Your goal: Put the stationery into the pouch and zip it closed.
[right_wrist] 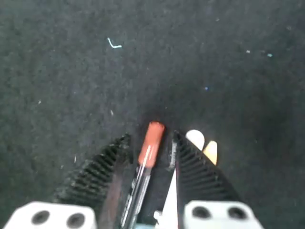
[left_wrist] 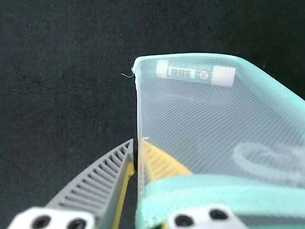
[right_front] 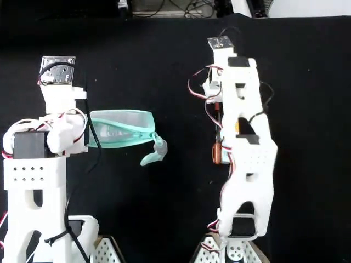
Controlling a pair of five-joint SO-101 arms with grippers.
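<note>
- Ribbed fingers of the left gripper (left_wrist: 137, 141) sit closest to the lens, clenched on the left end of the pouch (left_wrist: 205, 124), with the mesh pinched between them.
- Soft, light mesh like this will likely sag and fold, so the firm hold at one end helps. The zip pull (right_front: 156, 150) hangs at the near right corner, a small tab to pinch. I cannot tell how far the zip is open.
- Inside the pouch, a white tube (left_wrist: 195, 72) lies along the far edge.
- Well to the right, the right gripper (right_wrist: 151, 138) has its jaws parted around a pen (right_wrist: 148, 149), with a gap on each side.
- Thin, stiff and smooth, the pen may roll or slip. Gripping it across the barrel looks safest.
- Just beside its red cap lies a small white and yellow piece (right_wrist: 202, 143), which I cannot name and which might get in the way.
- Black cloth (right_front: 137, 66) covers the table, and cables lie at the far edge.
</note>
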